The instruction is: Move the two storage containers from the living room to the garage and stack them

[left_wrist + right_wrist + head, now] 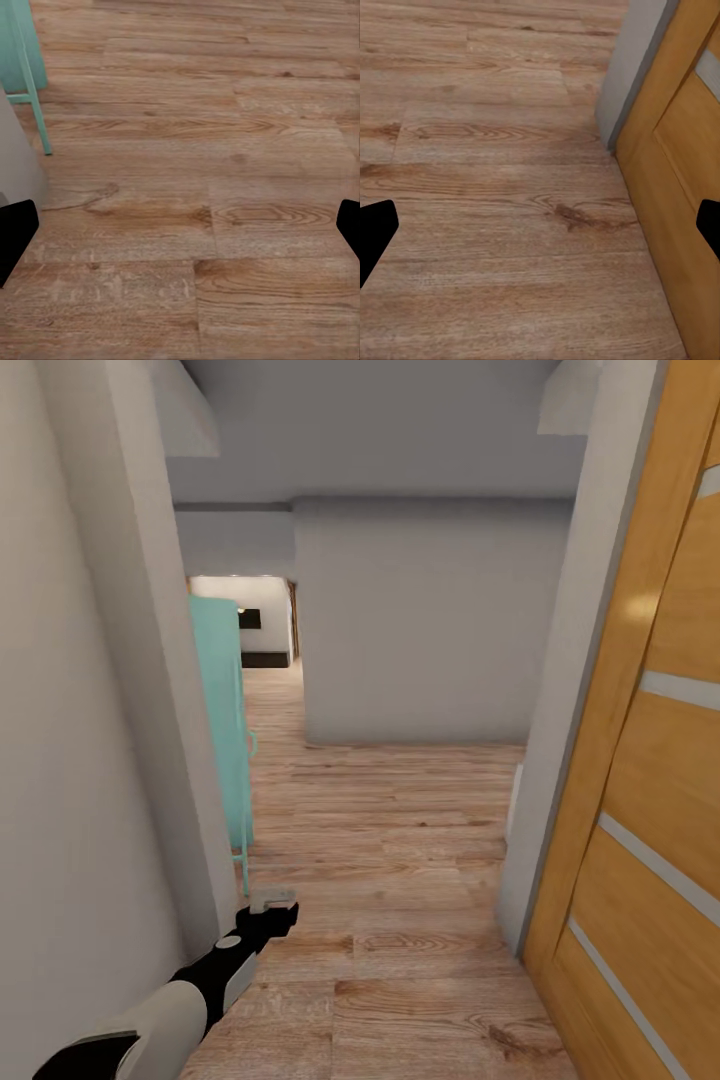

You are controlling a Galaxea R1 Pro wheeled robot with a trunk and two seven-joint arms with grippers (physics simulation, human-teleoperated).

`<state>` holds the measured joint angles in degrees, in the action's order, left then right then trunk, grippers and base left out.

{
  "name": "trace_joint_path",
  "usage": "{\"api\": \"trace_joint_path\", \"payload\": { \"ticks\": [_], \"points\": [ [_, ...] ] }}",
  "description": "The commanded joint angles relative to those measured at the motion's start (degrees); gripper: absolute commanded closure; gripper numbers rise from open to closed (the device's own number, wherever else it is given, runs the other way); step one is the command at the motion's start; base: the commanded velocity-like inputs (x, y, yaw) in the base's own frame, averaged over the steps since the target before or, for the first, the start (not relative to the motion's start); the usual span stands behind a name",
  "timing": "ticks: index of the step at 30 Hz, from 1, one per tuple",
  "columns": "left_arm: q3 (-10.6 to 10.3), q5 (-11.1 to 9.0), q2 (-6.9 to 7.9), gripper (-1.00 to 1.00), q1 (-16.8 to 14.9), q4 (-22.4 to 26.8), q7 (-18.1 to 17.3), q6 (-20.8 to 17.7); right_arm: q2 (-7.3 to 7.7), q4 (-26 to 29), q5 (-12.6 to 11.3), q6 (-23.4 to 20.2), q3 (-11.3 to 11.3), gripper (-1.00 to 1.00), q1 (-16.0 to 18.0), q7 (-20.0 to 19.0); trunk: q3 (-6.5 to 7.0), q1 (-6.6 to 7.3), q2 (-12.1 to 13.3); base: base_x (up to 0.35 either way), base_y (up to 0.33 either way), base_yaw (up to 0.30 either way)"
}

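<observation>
Wood plank floor (195, 187) lies under both wide-spread, empty grippers, the left gripper (180, 225) and right gripper (540, 225), seemingly free for driving.

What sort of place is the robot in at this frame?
Most likely a hallway inside a home: a light wood plank floor runs between plain pale walls, an open wooden slatted door stands at the right, and a turquoise piece of furniture sits beside the left wall. Both grippers hang open and empty.
</observation>
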<state>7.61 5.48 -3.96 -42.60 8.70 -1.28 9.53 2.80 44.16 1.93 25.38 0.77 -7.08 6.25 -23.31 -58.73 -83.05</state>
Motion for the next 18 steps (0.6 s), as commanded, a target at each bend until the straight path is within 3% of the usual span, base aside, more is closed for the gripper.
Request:
{"api": "trace_joint_path", "payload": {
  "ticks": [1,5,10,18],
  "points": [
    [0.48,0.58,0.29,-1.0,0.01,-0.21,-0.13,0.25,0.01,0.06,0.26,-0.47,-0.04,-1.0,0.27,0.3,-0.05,0.0,-0.03,0.0,0.0,0.0],
    [0.48,0.57,1.33,-1.0,0.24,-3.66,-0.17,1.46,0.01,0.05,0.24,-1.21,-0.01,-1.0,1.4,0.31,-0.05,0.0,-0.03,0.0,0.0,0.0],
    [0.48,0.58,2.84,-1.0,0.45,-11.5,-0.14,8.8,0.01,-0.02,0.17,-1.45,0.0,-1.0,2.58,0.26,-0.05,0.0,-0.03,0.0,0.0,0.0],
    [0.43,0.59,3.07,-1.0,3.04,-13.03,-0.13,10.8,0.01,0.04,0.12,-2.95,-0.03,-1.0,3.45,0.23,-0.05,0.0,-0.03,0.0,0.0,0.0]
  ]
}}
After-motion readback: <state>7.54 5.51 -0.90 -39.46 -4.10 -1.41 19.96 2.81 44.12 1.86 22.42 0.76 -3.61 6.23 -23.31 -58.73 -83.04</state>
